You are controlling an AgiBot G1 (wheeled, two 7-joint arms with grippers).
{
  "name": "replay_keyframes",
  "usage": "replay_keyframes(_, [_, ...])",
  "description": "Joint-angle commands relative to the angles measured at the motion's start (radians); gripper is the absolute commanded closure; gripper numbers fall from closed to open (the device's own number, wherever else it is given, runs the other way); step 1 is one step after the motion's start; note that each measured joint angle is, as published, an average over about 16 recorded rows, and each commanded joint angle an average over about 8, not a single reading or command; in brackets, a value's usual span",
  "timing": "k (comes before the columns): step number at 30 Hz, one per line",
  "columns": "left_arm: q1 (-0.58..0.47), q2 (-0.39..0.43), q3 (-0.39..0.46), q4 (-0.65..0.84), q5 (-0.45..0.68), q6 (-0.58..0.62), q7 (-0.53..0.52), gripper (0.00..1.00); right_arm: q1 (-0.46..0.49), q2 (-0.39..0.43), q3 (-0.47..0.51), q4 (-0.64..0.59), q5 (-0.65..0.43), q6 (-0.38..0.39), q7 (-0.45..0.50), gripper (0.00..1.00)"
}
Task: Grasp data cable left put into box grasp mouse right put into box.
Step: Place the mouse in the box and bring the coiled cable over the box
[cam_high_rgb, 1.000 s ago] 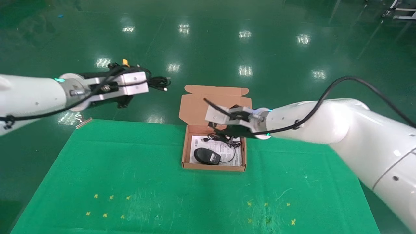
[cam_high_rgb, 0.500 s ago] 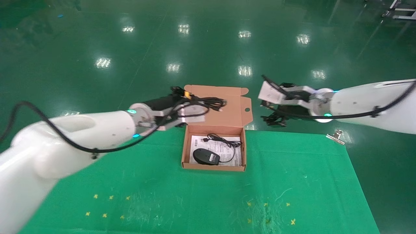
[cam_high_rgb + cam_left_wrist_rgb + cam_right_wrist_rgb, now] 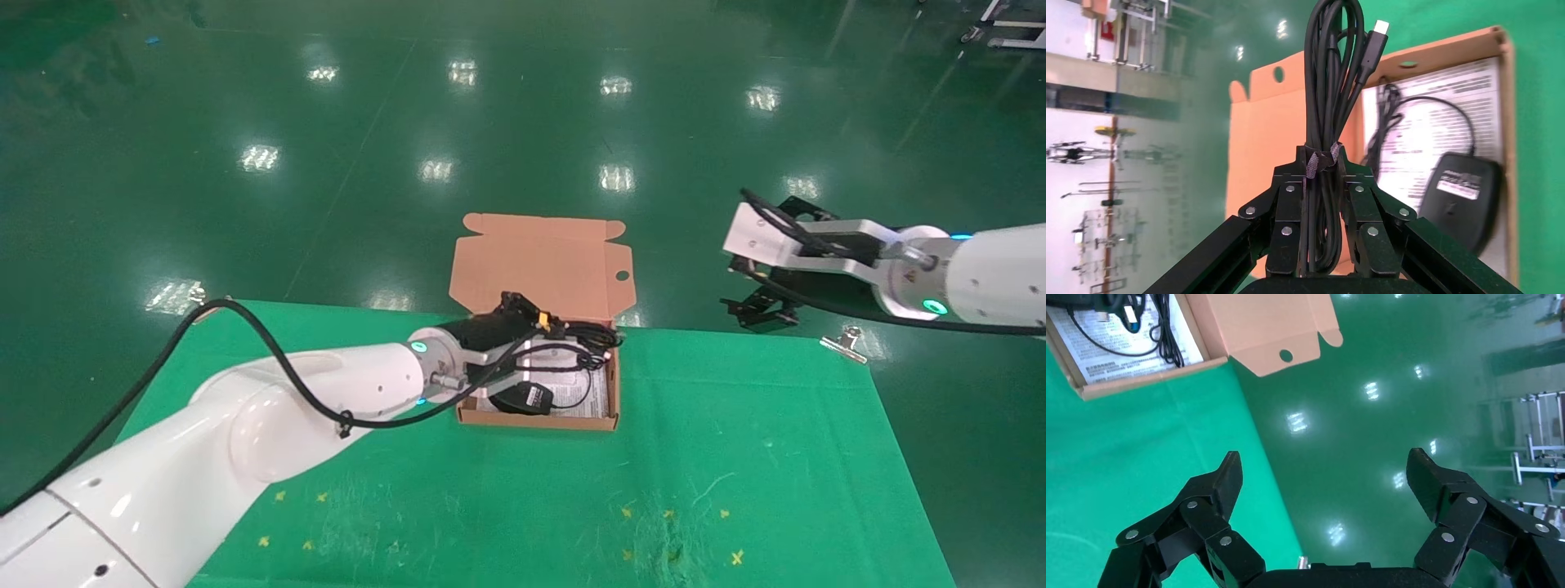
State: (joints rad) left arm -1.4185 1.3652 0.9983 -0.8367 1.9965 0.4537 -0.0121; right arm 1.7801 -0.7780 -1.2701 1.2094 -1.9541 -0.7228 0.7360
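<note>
The cardboard box (image 3: 535, 420) sits open at the middle of the green table's far edge, its lid (image 3: 539, 261) standing back. The black mouse (image 3: 523, 398) lies inside on a printed leaflet (image 3: 592, 392), with its thin cord beside it. My left gripper (image 3: 549, 347) is shut on the coiled data cable (image 3: 590, 335) and holds it just over the box's far part. In the left wrist view the cable (image 3: 1330, 73) runs out from between the shut jaws of my left gripper (image 3: 1322, 160), with the mouse (image 3: 1462, 202) below it. My right gripper (image 3: 756, 306) is open and empty beyond the table's far right edge; it also shows in the right wrist view (image 3: 1324, 465).
A metal clip (image 3: 846, 343) holds the green cloth at the table's far right edge. Small yellow marks (image 3: 670, 514) dot the near part of the cloth. The shiny green floor (image 3: 523, 122) lies beyond the table. The box's lid (image 3: 1254, 324) shows in the right wrist view.
My left arm swung in from the far left with the data cable and lowered it over the box. My right arm drew back from the box to the far right.
</note>
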Motion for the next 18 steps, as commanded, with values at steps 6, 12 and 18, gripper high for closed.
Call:
replay_keyframes(6, [-0.024, 0.008, 0.127, 0.056, -0.136, -0.052, 0.049, 1.00, -0.007, 0.064, 0.003, 0.093, -0.040, -0.013, 0.062, 0.00])
replay_keyframes(12, [-0.047, 0.009, 0.222, 0.099, -0.202, -0.090, 0.050, 1.00, -0.006, 0.084, 0.006, 0.119, -0.051, -0.019, 0.081, 0.00])
replay_keyframes(18, [-0.066, 0.010, 0.283, 0.117, -0.244, -0.102, 0.044, 0.30, -0.005, 0.091, 0.007, 0.127, -0.051, -0.018, 0.080, 0.00])
